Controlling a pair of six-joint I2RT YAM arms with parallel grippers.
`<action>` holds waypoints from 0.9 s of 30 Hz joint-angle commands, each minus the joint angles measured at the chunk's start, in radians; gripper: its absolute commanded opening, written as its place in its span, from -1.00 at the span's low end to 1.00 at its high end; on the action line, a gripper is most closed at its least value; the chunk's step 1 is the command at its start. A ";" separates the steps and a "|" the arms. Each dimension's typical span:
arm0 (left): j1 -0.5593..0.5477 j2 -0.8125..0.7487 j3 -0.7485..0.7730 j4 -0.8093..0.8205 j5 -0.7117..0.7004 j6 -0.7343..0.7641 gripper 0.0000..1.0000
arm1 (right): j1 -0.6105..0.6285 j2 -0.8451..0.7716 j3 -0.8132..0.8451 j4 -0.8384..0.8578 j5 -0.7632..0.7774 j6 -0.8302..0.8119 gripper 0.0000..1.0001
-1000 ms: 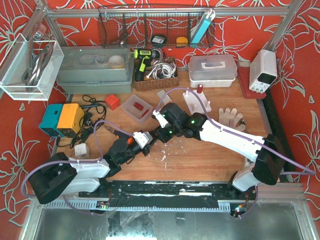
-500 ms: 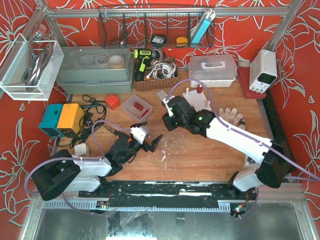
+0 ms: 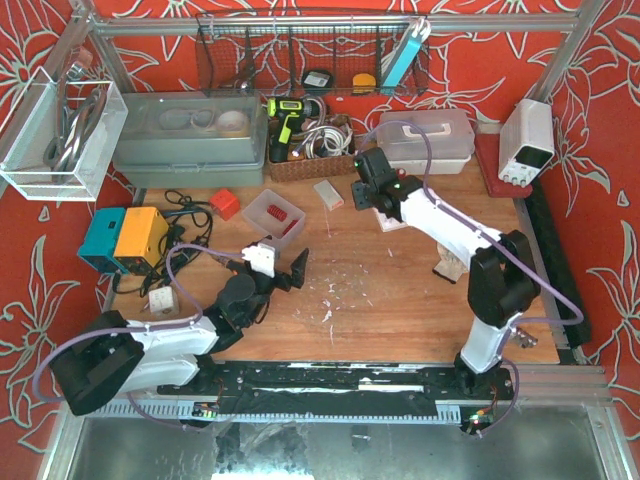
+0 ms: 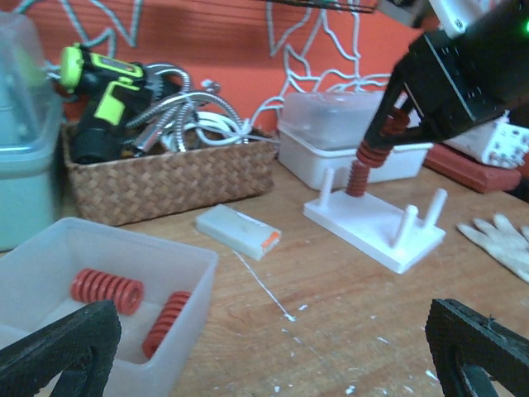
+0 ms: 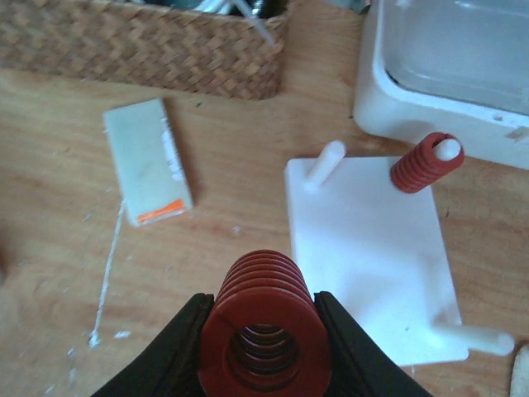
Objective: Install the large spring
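The right hand [image 5: 263,347] is clenched on the large spring [image 5: 263,302] and holds it just beside the white peg base [image 5: 364,248], not yet on any peg. I judge this is the approach step. Next, the spring's hole must come over a free peg [image 5: 324,161] and then go straight down. The left hand [image 3: 283,268] is released wide, well apart.
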 commanded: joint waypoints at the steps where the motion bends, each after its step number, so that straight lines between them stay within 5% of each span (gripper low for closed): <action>1: 0.003 -0.054 0.029 -0.129 -0.132 -0.112 1.00 | -0.065 0.069 0.103 -0.009 0.009 -0.020 -1.00; 27: 0.005 -0.094 0.031 -0.164 -0.006 -0.143 1.00 | -0.187 0.393 0.403 -0.073 -0.095 0.014 -1.00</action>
